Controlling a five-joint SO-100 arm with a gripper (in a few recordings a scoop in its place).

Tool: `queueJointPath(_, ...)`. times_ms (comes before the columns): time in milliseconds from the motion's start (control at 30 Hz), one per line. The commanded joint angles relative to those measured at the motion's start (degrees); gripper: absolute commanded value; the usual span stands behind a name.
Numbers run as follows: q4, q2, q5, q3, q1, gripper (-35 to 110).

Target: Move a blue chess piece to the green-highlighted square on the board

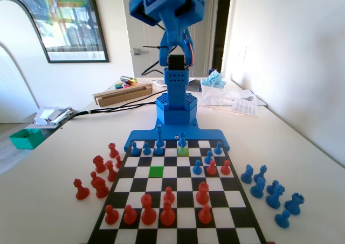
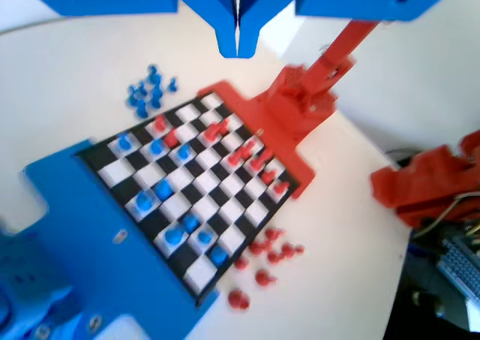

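While hanging high above the board [image 2: 112, 197], holding nothing, jaws pressed together with barely a slit between them in the wrist view: gripper [image 2: 237, 43] raised well clear of every piece.

Going near to far in the fixed view: red pieces [image 1: 156, 209] crowding the near rows; captured blue pieces [image 1: 272, 193] lying off the board's right edge on the table [image 1: 302, 147]; then the green-highlighted square [image 1: 156, 171], bare, left of centre; beyond it and two columns to the right, the yellow-olive square [image 1: 183, 152] near the far edge, carrying the blue chess piece [image 1: 182, 141], standing upright on its flared base, long axis vertical.

Lying straight below and slightly forward of the raised fingers, close to the arm's base plate [image 1: 178, 133]. Judging the coming move: descending steeply, spreading the jaws around the pawn's head, avoiding the taller blue piece [image 1: 160, 138] standing just behind it.
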Motion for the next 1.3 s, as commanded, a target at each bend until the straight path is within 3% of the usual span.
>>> queueJointPath(0,1.3,-3.7,0.8,-4.0,0.9,1)
queueJointPath(500,1.8,-21.7,-8.5,-0.5,3.1,1)
queueJointPath(1267,-31.6,-31.1,-5.1,24.4,-1.8,8)
